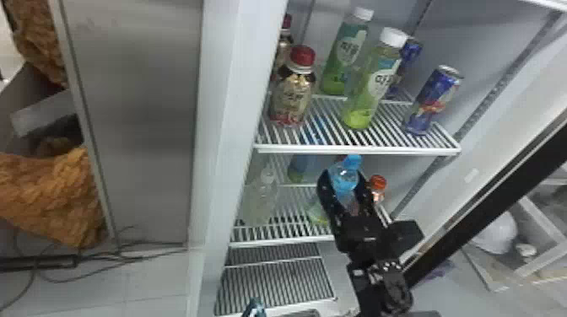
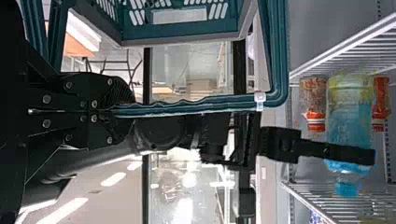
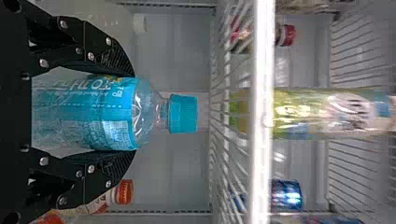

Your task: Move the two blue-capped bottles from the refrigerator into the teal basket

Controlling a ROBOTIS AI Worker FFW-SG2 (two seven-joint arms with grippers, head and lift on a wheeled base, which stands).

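1. Status: first blue-capped bottle (image 3: 109,112) grasped, not delivered. My right hand (image 3: 135,113) has it between both fingers, around the label. Cap points up toward the underside of the upper shelf (image 1: 358,149).
2. Bottle position: inside the refrigerator, at middle-shelf level. Can't tell whether its base is off the wires.
3. Left for this one: bring it out past the shelf front, then into the basket. I judge the upper shelf edge to be the snag risk for the cap.
4. Second target: a blue-green bottle (image 1: 298,167) sits farther back on the middle shelf; probably the other one, but its cap is hard to make out through the wires. If so, it's all still to do.
5. Teal basket (image 2: 182,31): my left hand (image 2: 131,111) is clamped on its handle (image 2: 201,103), outside the refrigerator. I see slotted wall, not the interior, so no count of contents.
6. Refrigerator upper shelf: red-capped bottles (image 1: 293,90), green bottles with white caps (image 1: 371,84), blue cans (image 1: 434,99).
7. Middle shelf: a clear bottle (image 1: 265,192) to the left, an orange-capped bottle (image 1: 378,185) just right of my grasp. Pull should avoid brushing that one.
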